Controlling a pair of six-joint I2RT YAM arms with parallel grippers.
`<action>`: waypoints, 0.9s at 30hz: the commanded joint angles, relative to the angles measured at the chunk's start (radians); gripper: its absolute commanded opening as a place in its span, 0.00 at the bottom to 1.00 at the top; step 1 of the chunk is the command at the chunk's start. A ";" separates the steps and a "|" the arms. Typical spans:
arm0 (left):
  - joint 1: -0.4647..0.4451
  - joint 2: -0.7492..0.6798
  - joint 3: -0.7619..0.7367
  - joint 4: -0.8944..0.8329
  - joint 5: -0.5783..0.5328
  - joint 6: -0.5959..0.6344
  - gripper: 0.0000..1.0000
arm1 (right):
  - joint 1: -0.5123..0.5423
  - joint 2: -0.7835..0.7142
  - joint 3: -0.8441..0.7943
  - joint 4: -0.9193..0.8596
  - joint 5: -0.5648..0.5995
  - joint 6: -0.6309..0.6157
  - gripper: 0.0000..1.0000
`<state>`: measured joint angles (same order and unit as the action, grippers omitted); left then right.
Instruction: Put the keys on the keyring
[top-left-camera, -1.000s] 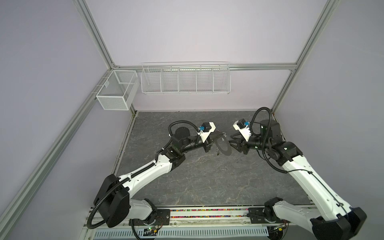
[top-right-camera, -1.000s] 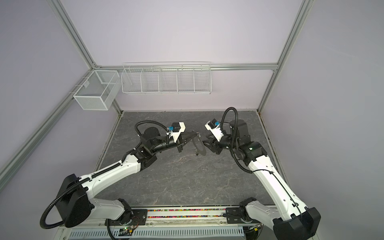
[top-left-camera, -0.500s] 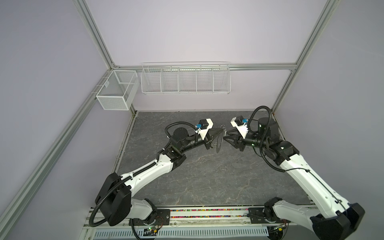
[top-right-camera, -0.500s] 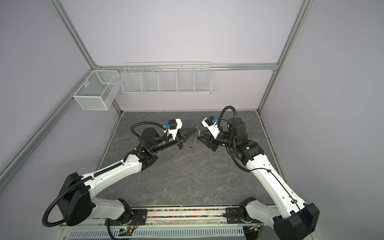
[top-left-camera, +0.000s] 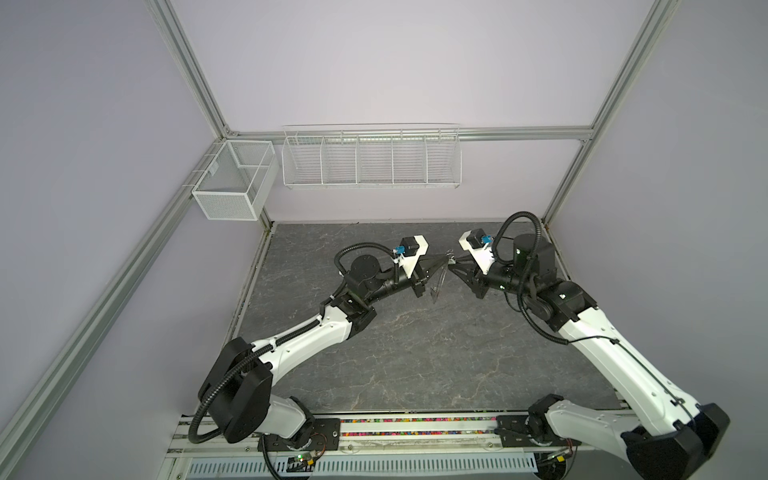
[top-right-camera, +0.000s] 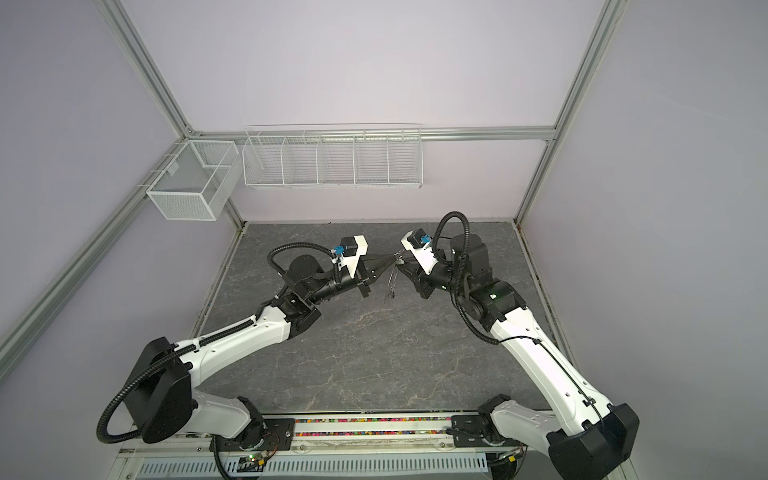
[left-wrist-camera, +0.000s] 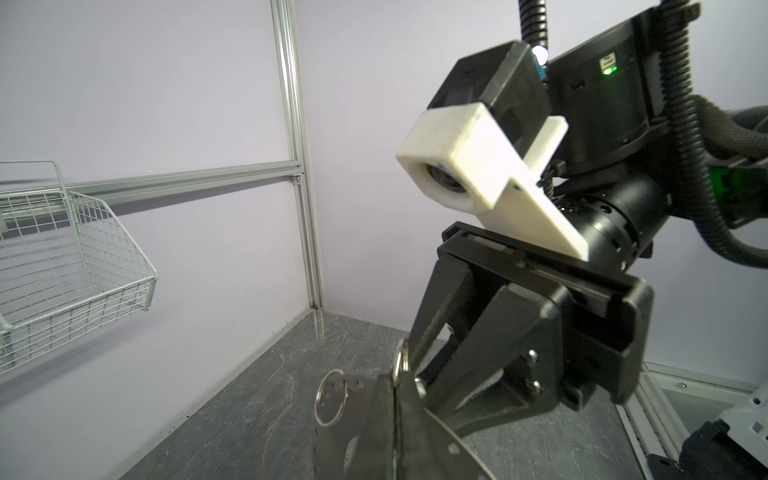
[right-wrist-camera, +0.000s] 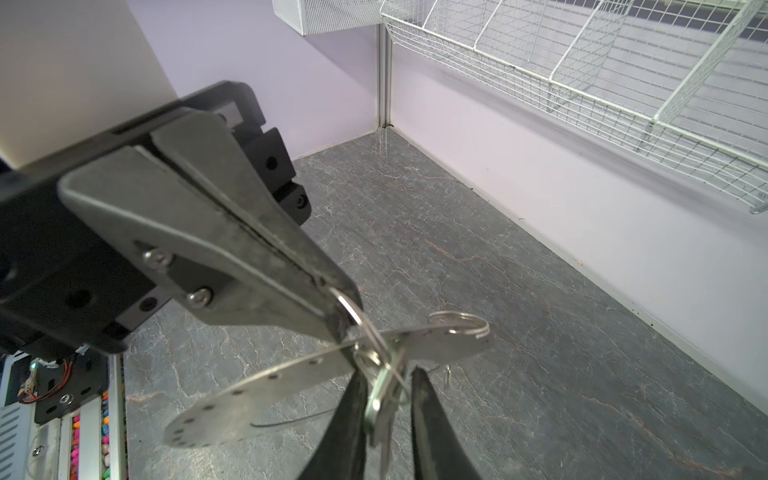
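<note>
Left claw (right-wrist-camera: 344, 318) is clamped tight on the rim of the keyring (right-wrist-camera: 257, 399), holding the disc tilted in the air. One key (right-wrist-camera: 384, 411) dangles from a split ring (right-wrist-camera: 365, 328) right at that grip. Right claw (right-wrist-camera: 387, 376) straddles the key, narrowly parted, with a sliver of gap showing either side. Both claws meet above the bench (right-wrist-camera: 519, 270), toward its back.

A robot lab cell is indicated: plain lilac walls (top-left-camera: 374, 62) are framed by aluminium profiles (top-left-camera: 189, 66), wire baskets (top-left-camera: 370, 166) are hung behind the two arms (top-left-camera: 299, 345), which are mounted on a rail (top-left-camera: 415, 432).
</note>
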<state>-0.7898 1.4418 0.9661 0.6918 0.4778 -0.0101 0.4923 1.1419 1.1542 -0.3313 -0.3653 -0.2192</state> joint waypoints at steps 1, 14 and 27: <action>-0.006 0.012 0.037 0.083 -0.025 -0.031 0.00 | 0.021 0.002 0.019 0.013 0.053 -0.042 0.16; -0.008 0.038 0.037 0.182 -0.059 -0.070 0.00 | 0.091 0.014 0.013 -0.006 0.161 -0.117 0.09; 0.025 0.005 0.005 0.127 0.067 -0.079 0.00 | 0.034 -0.118 -0.030 -0.147 0.085 -0.239 0.40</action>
<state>-0.7807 1.4780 0.9668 0.8070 0.4782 -0.0685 0.5621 1.0985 1.1458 -0.4095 -0.2207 -0.3962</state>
